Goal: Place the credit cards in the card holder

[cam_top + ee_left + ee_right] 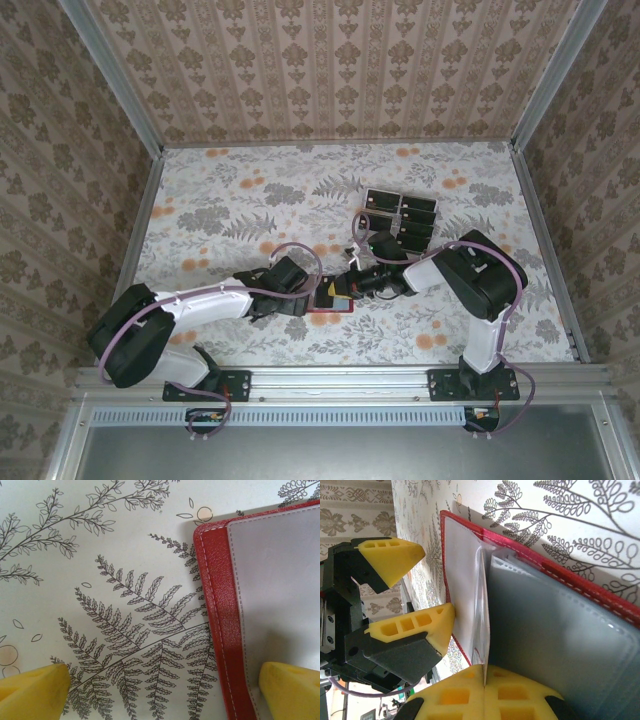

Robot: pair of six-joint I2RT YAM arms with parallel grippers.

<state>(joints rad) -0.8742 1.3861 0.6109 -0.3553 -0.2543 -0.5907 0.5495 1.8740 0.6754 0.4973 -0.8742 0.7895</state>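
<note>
- Firstly, the top view: the wallet (322, 306) lies open on the table (220, 200), a little toward 6 o'clock from the table's middle.
- The cards (402, 215) lie in a tight black group at 1 o'clock from the wallet, apart from it and flat on the table.
- The left gripper (312, 292) meets the wallet from 9 o'clock and the right gripper (338, 291) from 3 o'clock. The two tips are very near each other over it.
- Next, the left wrist view: the left gripper (160, 695) is spread wide and grasps nothing.
- One of its fingers (32, 692) stands at 7 o'clock over the bare table, and the other at 5 o'clock over the wallet's pale inner side.
- The wallet (220, 605) fills the 3 o'clock side. Its red stitched border runs from 12 to 6 o'clock between the two fingers.
- Lastly, the right wrist view: the right gripper (485, 680) at 6 o'clock is clenched, and a thin clear leaf (482, 605) of the wallet is pinched between its pads.
- The wallet (560, 630) shows a grey pocket at 3 o'clock of the leaf and a white panel at 9 o'clock of it.
- The left gripper (437, 582) is at 9 o'clock, jaws apart. Its lower finger (415, 625) touches the red border, and the upper one is off the wallet.
</note>
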